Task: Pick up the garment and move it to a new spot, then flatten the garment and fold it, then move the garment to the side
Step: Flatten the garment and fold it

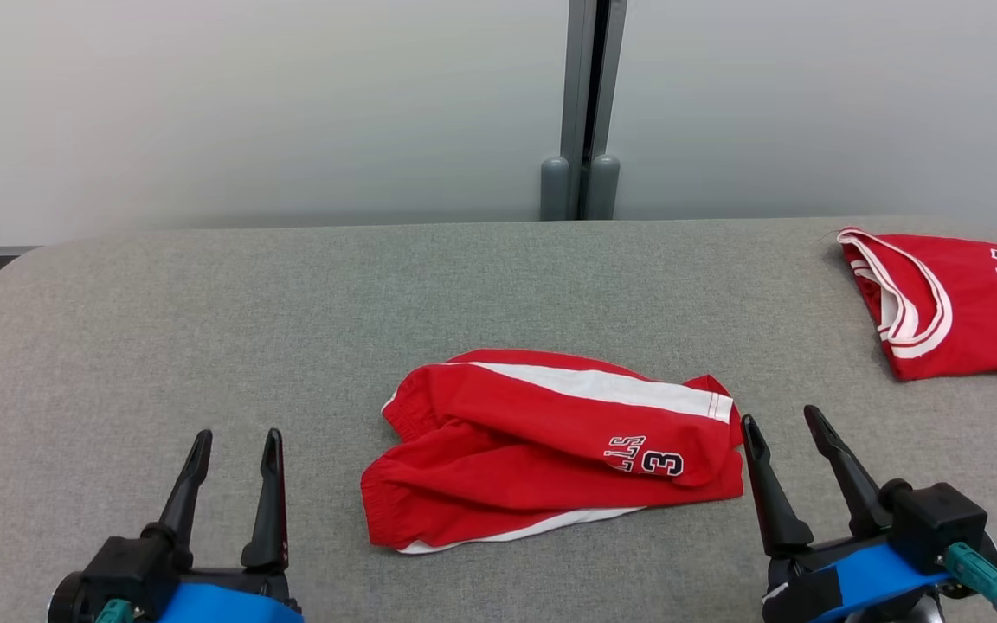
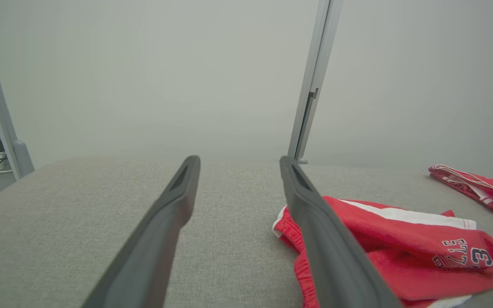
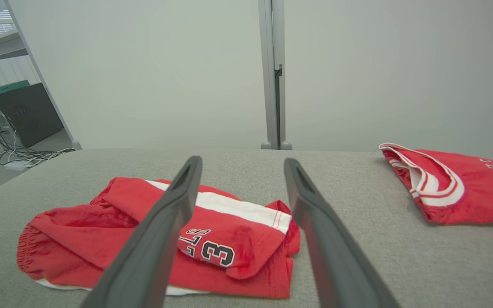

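Note:
The garment is a pair of red shorts with a white side stripe and a number print, lying loosely folded and rumpled in the middle of the grey table. It also lies low and to the right in the left wrist view and behind the fingers in the right wrist view. My left gripper stands open at the lower left, a short way left of the shorts, with nothing between its fingers. My right gripper stands open just right of the shorts' right edge, also holding nothing.
A folded red jersey with white trim and lettering lies at the table's far right, reaching the frame edge. A grey post rises behind the table against a pale wall. A shelf and cables stand off to the left.

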